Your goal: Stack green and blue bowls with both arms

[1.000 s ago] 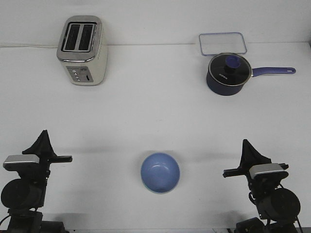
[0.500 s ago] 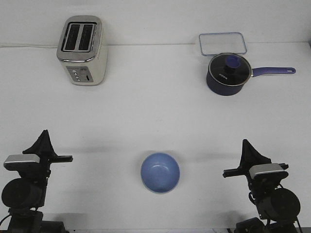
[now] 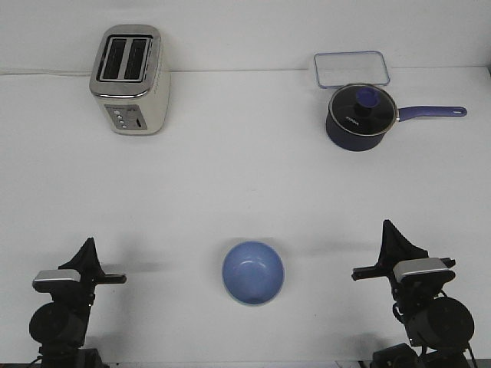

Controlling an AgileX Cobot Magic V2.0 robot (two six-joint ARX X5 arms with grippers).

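The soft periwinkle blue matte bowl (image 3: 253, 272) sits between the 2 arms. The left gripper (image 3: 86, 253) has pulled back lower; right gripper (image 3: 393, 234) unmoved. Jaw states: both shut. Stacking looks done.

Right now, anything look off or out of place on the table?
Nothing is spilled, tipped or damaged. The blue bowl sits upright between the left tool and right tool. Toaster, saucepan and clear tray all stand square.
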